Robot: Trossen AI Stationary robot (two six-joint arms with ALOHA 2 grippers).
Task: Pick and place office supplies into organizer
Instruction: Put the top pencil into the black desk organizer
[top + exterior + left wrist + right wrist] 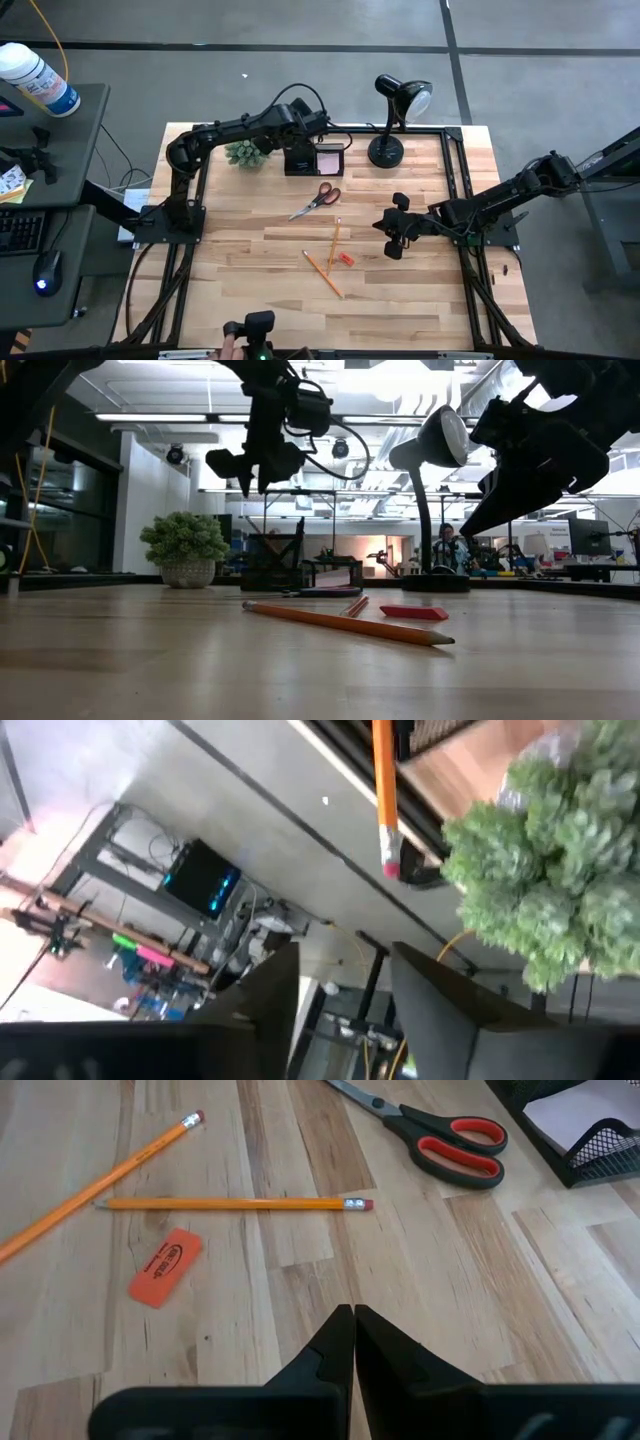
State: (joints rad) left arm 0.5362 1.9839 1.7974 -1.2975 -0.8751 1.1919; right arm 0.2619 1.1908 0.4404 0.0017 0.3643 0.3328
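Observation:
My left gripper [297, 140] [350, 1010] is open and hovers above the black mesh organizer [303, 160] near the table's far edge. In the left wrist view an orange pencil [383, 790] stands apart from the fingers beside the organizer's mesh, its eraser end [390, 868] free. My right gripper [388, 230] [352, 1320] is shut and empty, above the table to the right of the loose supplies. Flat on the wood lie the red-and-black-handled scissors [440, 1135] [318, 198], two pencils [235, 1204] [95, 1180] and a red eraser [163, 1266] [413, 612]. A pink pad [328, 160] sits in the organizer.
The green spiky plant [245, 153] [186, 545] stands just left of the organizer, and the black desk lamp [392, 120] [432, 510] just right of it. Bare wood lies toward the near edge. A person sits in the room beyond the table [447, 548].

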